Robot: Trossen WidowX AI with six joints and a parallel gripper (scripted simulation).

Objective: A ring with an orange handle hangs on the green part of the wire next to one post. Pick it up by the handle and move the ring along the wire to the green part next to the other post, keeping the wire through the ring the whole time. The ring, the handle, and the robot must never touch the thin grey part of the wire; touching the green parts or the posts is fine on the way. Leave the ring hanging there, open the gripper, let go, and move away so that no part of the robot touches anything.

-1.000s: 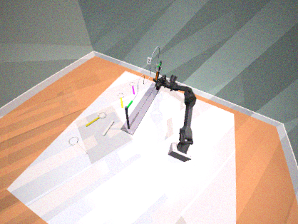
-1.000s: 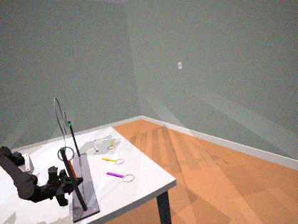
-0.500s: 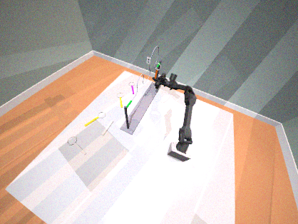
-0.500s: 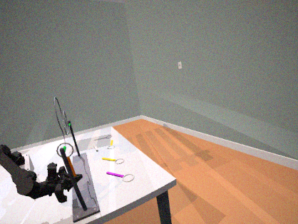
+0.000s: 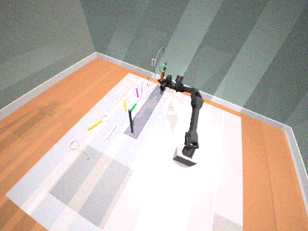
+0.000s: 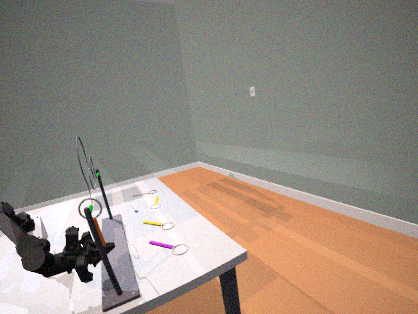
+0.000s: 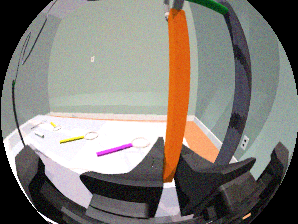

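Nearest in the exterior view, a dark post (image 5: 166, 65) (image 6: 111, 271) (image 7: 242, 75) rises from one end of a long grey base plate (image 5: 147, 110) (image 6: 120, 265). Just beside that post, the black end effector (image 5: 162, 85) (image 6: 105, 246) (image 7: 165, 140) is nearly closed, its fingers gripping the lower part of the orange handle (image 5: 161, 76) (image 6: 99, 231) (image 7: 178, 90). The handle stands roughly upright, its ring (image 6: 79, 208) above it around the green part (image 5: 163, 67) (image 6: 90, 207) (image 7: 207, 5) by this same post; I cannot tell whether the ring touches it. The arm (image 5: 194, 118) (image 6: 32, 255) reaches in from the side.

From there the thin grey wire (image 5: 156, 55) (image 6: 78, 150) climbs in a tall loop. Farther along the counter (image 5: 37, 184) (image 6: 210, 250) (image 7: 110, 129), well apart from the gripped handle, lie a purple handle (image 5: 137, 92) (image 6: 161, 245) (image 7: 114, 149) with its pale ring and, beyond it, a yellow handle (image 5: 125, 105) (image 6: 152, 223) (image 7: 72, 139) with another. The other post (image 5: 130, 121) (image 6: 104, 195) (image 7: 16, 107) stands at the plate's far end, its own green part (image 5: 133, 107) (image 6: 98, 174) (image 7: 13, 81) near the top. Behind everything, a small white wall plate (image 6: 252, 91) (image 7: 92, 59) sits on the grey-green wall (image 6: 300, 140) (image 7: 125, 75)
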